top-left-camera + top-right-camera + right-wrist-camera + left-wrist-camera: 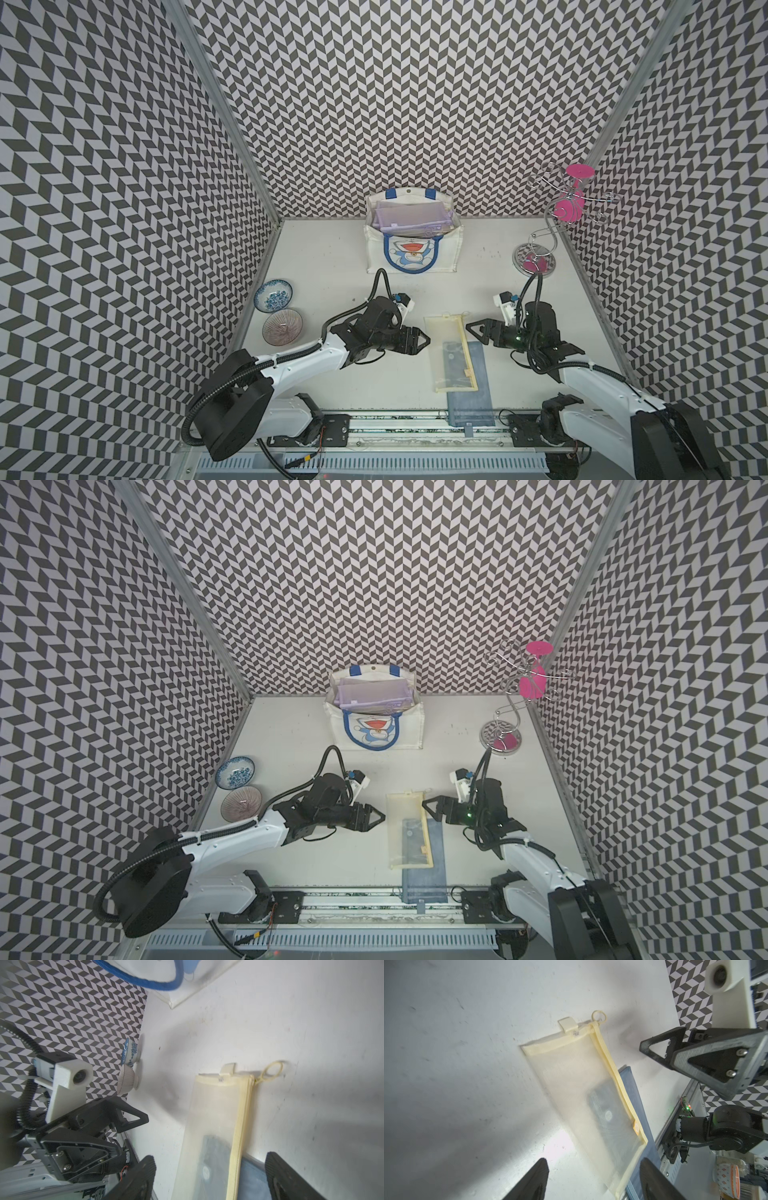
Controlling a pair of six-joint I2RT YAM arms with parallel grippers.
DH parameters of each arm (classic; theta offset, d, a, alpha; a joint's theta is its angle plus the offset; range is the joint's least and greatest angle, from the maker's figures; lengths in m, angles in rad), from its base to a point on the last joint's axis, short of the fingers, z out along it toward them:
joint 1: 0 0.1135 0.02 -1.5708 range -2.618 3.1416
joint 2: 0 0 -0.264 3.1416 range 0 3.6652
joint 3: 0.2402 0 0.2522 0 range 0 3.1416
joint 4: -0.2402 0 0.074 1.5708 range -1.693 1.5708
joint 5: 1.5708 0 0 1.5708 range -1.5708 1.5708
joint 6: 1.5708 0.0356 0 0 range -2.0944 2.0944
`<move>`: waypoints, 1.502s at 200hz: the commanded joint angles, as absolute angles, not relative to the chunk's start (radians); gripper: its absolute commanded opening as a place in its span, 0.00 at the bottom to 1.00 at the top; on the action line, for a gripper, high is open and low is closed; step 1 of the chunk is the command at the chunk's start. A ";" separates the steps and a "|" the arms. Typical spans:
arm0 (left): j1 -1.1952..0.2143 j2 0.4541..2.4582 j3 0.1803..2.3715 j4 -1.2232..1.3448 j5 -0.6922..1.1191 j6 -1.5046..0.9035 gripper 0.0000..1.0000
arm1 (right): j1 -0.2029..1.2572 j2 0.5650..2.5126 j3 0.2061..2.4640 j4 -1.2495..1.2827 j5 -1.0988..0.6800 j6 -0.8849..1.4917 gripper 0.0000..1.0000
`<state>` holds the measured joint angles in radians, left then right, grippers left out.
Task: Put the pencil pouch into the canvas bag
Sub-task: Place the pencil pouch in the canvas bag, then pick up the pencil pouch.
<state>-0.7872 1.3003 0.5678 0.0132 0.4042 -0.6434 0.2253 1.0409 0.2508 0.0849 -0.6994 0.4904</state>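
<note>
A pale yellow mesh pencil pouch [446,353] [407,833] lies flat at the table's front middle, its near part overlapping a blue pouch [473,399]. The cream canvas bag [444,253] [411,729] stands upright at the back with its mouth open and a purple mesh pouch [411,216] inside. My left gripper [427,341] [591,1162] is open, just left of the yellow pouch [581,1095]. My right gripper [474,332] [209,1159] is open, just right of it, jaws pointing at but short of the zip edge of the yellow pouch [216,1115]. Neither holds anything.
Two bowls, one blue-patterned [273,295] and one pinkish [282,327], sit by the left wall. A wire stand [536,257] carrying pink glasses [567,210] stands at the back right. Patterned walls close three sides; a rail [395,432] runs along the front.
</note>
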 commanded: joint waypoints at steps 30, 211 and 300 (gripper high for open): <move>-0.801 1.405 0.480 0.314 0.508 -0.776 0.64 | 0.247 1.118 0.157 0.243 -0.793 0.522 0.82; -0.807 1.773 0.510 0.734 0.571 -0.962 0.11 | 0.293 1.212 0.204 0.311 -0.697 0.536 0.78; -0.809 1.496 0.773 0.084 0.319 -0.454 0.00 | 0.257 1.206 0.422 0.136 -0.679 0.432 0.80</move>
